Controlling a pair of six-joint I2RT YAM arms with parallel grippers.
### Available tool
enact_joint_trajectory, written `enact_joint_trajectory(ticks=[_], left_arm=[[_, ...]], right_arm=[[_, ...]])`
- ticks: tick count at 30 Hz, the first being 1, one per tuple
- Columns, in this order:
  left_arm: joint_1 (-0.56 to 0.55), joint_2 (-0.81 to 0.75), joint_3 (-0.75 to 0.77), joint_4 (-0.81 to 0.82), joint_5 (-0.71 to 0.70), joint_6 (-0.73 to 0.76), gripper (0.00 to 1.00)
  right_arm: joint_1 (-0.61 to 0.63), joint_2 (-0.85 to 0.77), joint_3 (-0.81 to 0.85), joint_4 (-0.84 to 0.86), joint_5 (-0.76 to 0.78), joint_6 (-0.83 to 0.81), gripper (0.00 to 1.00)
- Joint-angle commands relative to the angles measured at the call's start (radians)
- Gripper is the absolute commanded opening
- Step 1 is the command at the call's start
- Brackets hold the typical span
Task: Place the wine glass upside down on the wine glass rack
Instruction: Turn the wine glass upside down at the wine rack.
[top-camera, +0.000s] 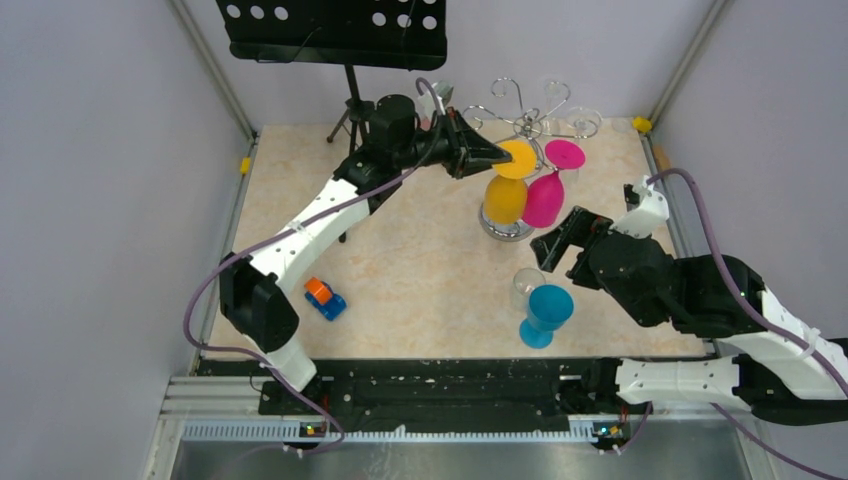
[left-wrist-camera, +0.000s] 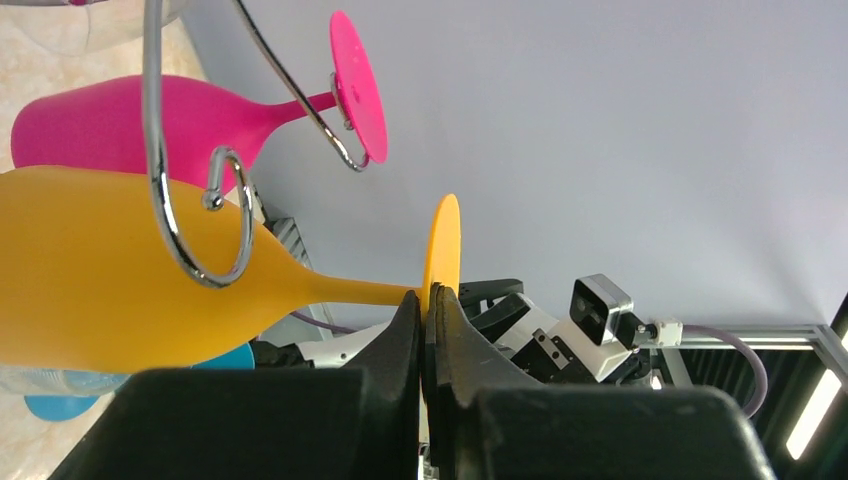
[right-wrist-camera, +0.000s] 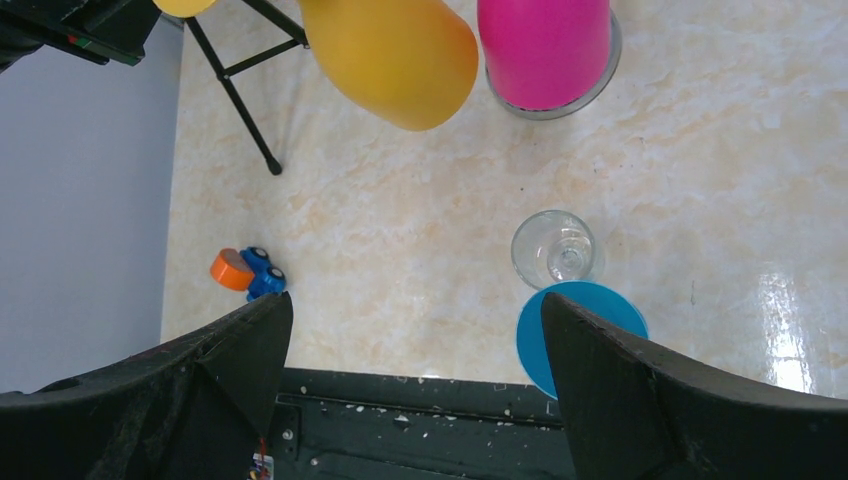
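Yellow glass at the rack, bowl down.
Left gripper pinches its foot, freeing the stem for the hook; right gripper gapes.

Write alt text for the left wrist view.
The left end effector, shut, pinches the foot rim of a yellow wine glass; a chrome hook of the wine glass rack crosses its bowl. A pink wine glass hangs from another hook.

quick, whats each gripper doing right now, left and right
left gripper: closed, pinching the edge of the yellow wine glass foot.
right gripper: open, holding nothing.
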Motion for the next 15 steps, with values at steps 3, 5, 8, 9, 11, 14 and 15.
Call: enact_joint_trajectory(ticks=[3, 5, 8, 9, 11, 14, 15], left_arm=[[-0.004, 0.028, 0.079, 0.092, -0.018, -0.006, 0.00], [-0.004, 0.038, 0.091, 0.097, -0.018, -0.007, 0.00], [-0.003, 0.058, 0.107, 0.096, -0.022, -0.004, 0.00], [-0.002, 0.063, 0.112, 0.097, -0.026, -0.003, 0.00], [-0.002, 0.074, 0.120, 0.100, -0.034, -0.002, 0.00], [-0.002, 0.094, 0.138, 0.105, -0.041, 0.002, 0.00], [-0.003, 0.101, 0.144, 0.105, -0.040, 0.000, 0.00]], right_arm=[[-0.004, -0.010, 0.018, 0.010, 0.014, -0.005, 0.97], [-0.004, -0.010, 0.018, 0.012, 0.015, -0.006, 0.97], [-0.004, -0.008, 0.011, 0.015, 0.015, -0.010, 0.97], [-0.004, -0.006, 0.011, 0.016, 0.016, -0.010, 0.97], [-0.004, -0.007, 0.009, 0.018, 0.016, -0.014, 0.97], [-0.004, -0.011, 0.006, 0.037, 0.012, -0.030, 0.97], [-0.004, -0.012, 0.005, 0.042, 0.015, -0.033, 0.97]])
